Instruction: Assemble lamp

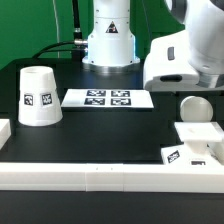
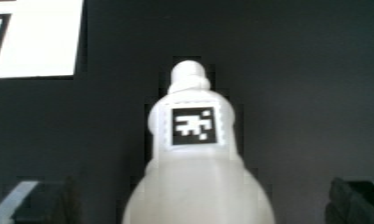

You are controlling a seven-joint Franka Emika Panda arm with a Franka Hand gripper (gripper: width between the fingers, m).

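Note:
The white bulb (image 2: pixel 194 150) lies on the black table, its neck pointing away from the wrist camera and a square tag on its upper side. My gripper (image 2: pixel 198 205) is open; its dark fingers (image 2: pixel 38 200) stand on either side of the bulb's round body with a gap on each side. In the exterior view the bulb's ball (image 1: pixel 195 108) shows just under the white hand (image 1: pixel 185 55) at the right. The squat base (image 1: pixel 196 140) sits in front of it, tag facing front. The cup-like shade (image 1: pixel 38 97) stands at the left, wide end down.
The marker board (image 1: pixel 108 99) lies at the table's middle back; its corner shows in the wrist view (image 2: pixel 27 40). A long white rail (image 1: pixel 100 176) runs along the front, with a white block (image 1: pixel 5 134) at the left. The arm's pedestal (image 1: pixel 108 40) stands behind.

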